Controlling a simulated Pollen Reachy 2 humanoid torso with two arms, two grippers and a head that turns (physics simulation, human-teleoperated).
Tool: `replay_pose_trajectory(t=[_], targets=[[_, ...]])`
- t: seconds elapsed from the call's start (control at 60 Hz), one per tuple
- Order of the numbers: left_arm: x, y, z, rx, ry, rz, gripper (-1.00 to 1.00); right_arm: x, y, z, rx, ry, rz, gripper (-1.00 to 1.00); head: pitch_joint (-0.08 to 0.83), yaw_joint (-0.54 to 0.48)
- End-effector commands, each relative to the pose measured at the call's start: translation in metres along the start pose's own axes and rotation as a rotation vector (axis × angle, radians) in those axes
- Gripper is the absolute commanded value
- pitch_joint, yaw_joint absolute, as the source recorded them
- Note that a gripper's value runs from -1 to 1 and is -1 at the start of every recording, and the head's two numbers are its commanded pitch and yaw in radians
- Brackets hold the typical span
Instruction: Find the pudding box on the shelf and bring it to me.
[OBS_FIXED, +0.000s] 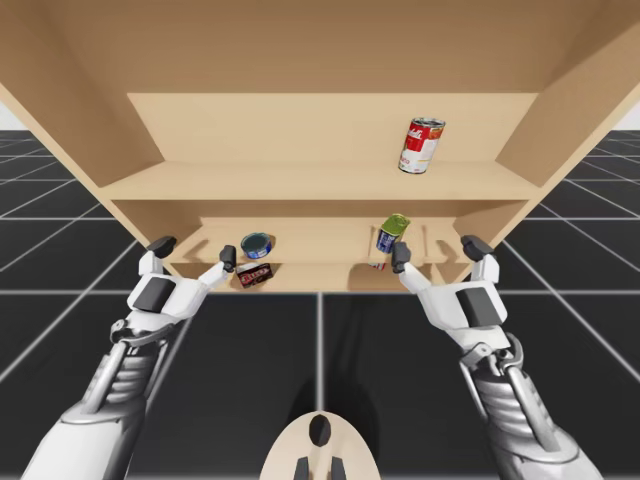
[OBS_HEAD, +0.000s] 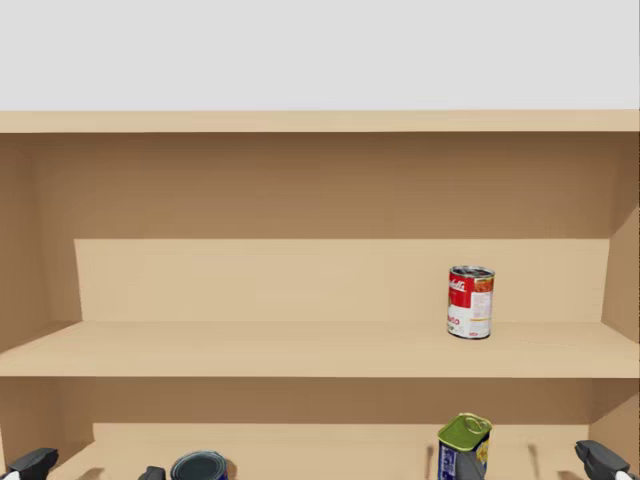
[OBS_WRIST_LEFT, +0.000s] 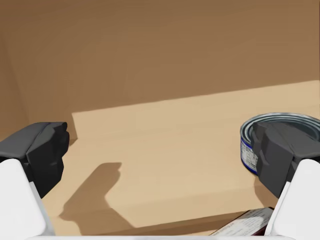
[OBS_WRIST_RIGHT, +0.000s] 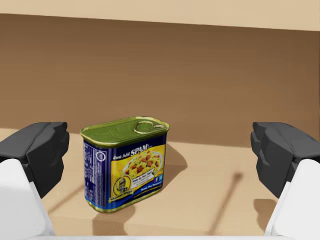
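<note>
While hovering at the lip of the smooth wooden lower shelf, hold left jaws and right jaws spread wide, gripping nothing. See flat dark-red cardboard pudding box lying at 6 o'clock of squat round blue tin, near left jaws. Face blocky blue tin with green lid ahead of right jaws. Spot glossy red-and-white cylindrical can upright on upper shelf.

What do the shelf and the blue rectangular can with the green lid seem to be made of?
Shelf: probably wood or fibreboard, matt light tan, though no grain shows. Blue rectangular can: likely metal, glossy printed sides, green lid with a pull ring.
</note>
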Motion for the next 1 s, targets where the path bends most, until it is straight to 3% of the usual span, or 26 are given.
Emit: replay_pose_trajectory(t=[0.017, 0.167, 0.6, 0.833, 1.0], targets=[[0.000, 0.000, 0.000, 0.001, -0.002, -0.004, -1.00, -0.001, 0.004, 0.002, -0.026, 0.003, -0.021, -1.00, 0.005, 0.01], [0.001, 0.000, 0.001, 0.004, -0.005, -0.006, -1.00, 0.001, 0.004, 0.002, -0.003, 0.009, -0.027, -1.00, 0.050, 0.01], [0.004, 0.002, 0.003, -0.001, -0.036, -0.010, -1.00, -0.003, 0.004, 0.001, -0.007, 0.023, -0.026, -1.00, 0.367, 0.04], [0.006, 0.002, 0.004, -0.007, -0.044, -0.008, -1.00, -0.005, 0.004, 0.001, 0.006, 0.040, -0.033, -1.00, 0.521, 0.18], [0.011, -0.003, 0.009, -0.024, -0.049, 0.004, -1.00, -0.006, 0.005, 0.001, 0.017, 0.050, -0.036, -1.00, 0.583, 0.25]])
